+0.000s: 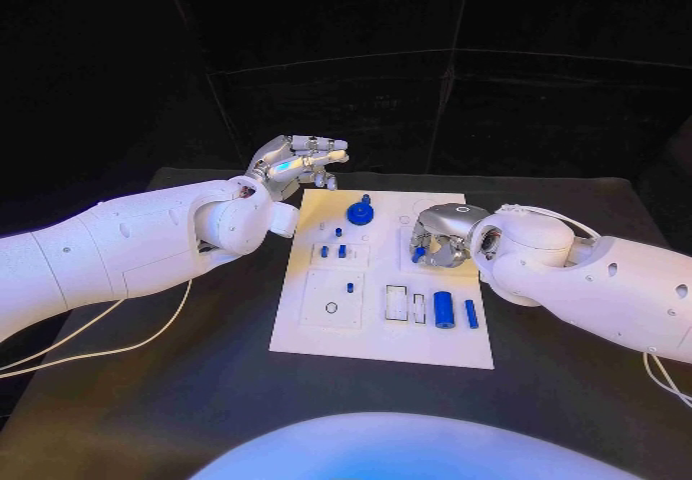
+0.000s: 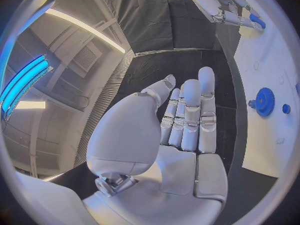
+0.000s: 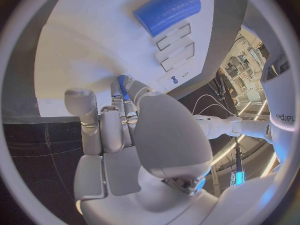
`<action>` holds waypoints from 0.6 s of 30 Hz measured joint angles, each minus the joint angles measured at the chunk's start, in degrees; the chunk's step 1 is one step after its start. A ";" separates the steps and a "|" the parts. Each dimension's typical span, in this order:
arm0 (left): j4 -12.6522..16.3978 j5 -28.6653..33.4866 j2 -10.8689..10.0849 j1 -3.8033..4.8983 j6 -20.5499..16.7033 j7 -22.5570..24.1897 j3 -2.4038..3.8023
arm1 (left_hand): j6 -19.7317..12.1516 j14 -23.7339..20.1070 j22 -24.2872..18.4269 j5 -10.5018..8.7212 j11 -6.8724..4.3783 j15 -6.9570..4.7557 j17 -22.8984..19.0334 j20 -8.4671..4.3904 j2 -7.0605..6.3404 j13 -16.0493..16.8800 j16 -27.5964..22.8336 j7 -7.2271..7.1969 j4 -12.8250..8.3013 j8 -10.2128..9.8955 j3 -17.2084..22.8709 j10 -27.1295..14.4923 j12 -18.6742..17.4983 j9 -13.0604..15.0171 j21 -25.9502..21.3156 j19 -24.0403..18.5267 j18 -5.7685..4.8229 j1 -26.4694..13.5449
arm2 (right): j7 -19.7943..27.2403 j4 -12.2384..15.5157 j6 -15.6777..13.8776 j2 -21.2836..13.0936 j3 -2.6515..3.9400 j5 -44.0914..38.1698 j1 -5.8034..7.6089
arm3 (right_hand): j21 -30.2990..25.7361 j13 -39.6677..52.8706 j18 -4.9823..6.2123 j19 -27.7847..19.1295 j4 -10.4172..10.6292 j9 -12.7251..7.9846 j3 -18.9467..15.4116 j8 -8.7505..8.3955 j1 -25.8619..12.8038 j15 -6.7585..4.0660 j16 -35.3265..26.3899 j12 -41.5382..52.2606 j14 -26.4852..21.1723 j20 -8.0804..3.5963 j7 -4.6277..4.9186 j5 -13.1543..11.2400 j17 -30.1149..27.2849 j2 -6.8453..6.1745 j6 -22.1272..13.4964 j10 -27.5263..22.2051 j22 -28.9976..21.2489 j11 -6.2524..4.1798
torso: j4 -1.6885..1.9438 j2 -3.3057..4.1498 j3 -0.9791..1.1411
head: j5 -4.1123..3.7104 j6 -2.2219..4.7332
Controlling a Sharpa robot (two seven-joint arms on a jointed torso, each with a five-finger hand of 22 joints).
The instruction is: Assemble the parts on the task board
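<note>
The white task board lies in the middle of the black table. My right hand reaches down onto its right middle and pinches a small blue peg at its fingertips; the peg shows between the fingers in the right wrist view. My left hand hovers above the board's far left corner, with its fingers straight, side by side and holding nothing. A blue gear stands near the board's far edge. A blue cylinder and a thin blue bar lie at the near right.
Four small blue pegs stand left of the board's centre. Rectangular recesses and a square plate with a hole take up the near half. A white cable trails over the table's left side.
</note>
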 measured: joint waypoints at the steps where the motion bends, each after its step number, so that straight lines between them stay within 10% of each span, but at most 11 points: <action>1: 0.00 0.00 0.00 0.00 0.00 0.00 0.00 | 0.00 0.00 0.00 0.00 0.00 0.00 0.00 0.00 0.00 0.00 0.00 0.00 0.00 0.00 0.00 0.00 0.00 0.00 0.00 0.00 0.00 0.00 | 0.10 0.18 -0.85 -0.16 0.00 0.02 -0.05 | 0.01 0.00 0.00 0.00 0.05 0.04 0.09 0.01 -0.15 0.00 0.01 0.00 0.00 0.00 -0.06 0.00 0.05 -0.15 0.06 0.22 0.19 -0.22 | 0.00 0.00 0.01 | 0.00 0.01; 18: -0.06 0.00 -0.18 0.00 0.04 -0.05 0.00 | 0.00 0.00 -0.06 0.00 0.00 0.00 -0.09 0.00 0.00 0.00 0.00 0.00 0.00 0.00 0.00 0.00 0.00 0.00 0.00 0.00 0.00 0.00 | 1.20 9.29 -11.81 -4.87 0.10 0.43 -0.02 | 0.51 0.00 -0.01 0.20 -0.64 0.27 0.80 0.02 -0.22 0.00 0.01 -0.51 0.00 -0.20 -0.06 -0.01 0.36 -0.22 0.06 0.41 0.95 0.00 | 0.02 -0.01 -0.03 | 0.43 0.05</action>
